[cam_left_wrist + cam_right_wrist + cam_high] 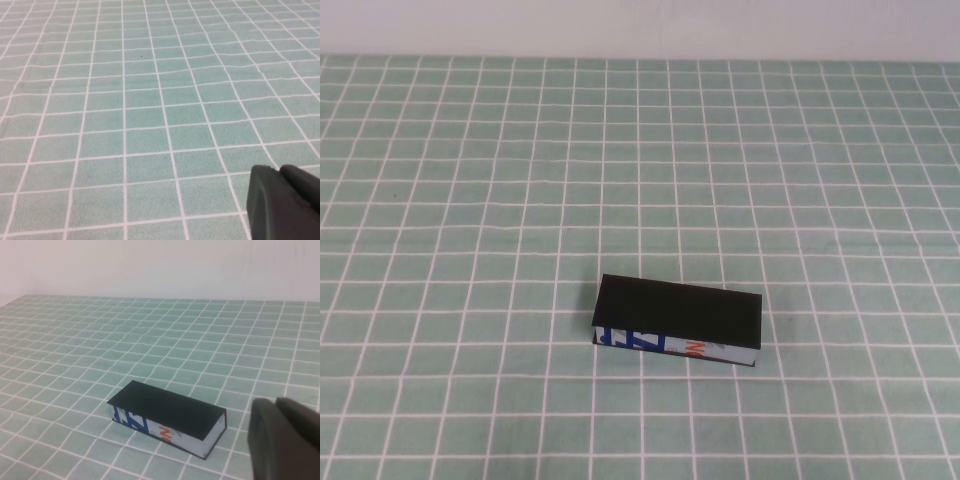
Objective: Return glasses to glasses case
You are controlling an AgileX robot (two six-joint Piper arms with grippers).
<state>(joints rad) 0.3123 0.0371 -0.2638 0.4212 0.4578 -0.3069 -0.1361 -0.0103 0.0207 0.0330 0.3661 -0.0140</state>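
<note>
- The glasses case is lying shut on the table, which is wearing a green cloth with a white grid; the case's black lid is facing up and its white side strip with blue and orange print is facing the robot.
- The glasses are not showing in any view, so whether they are lying inside the closed case cannot be told.
- The high view is showing only the case and the cloth; neither arm is reaching into it.
- The right wrist view is showing what the high view is not: the right end effector, a dark shape hanging above the table on the robot's side of the case, near its right end and apart from it. Its fingers are sitting pressed together, holding nothing.
- The same view is giving the case at an angle, with its printed strip and one short end showing.
- The left wrist view is showing only bare cloth and the left end effector; the case is not appearing there. That end effector is shut, holding nothing.
</note>
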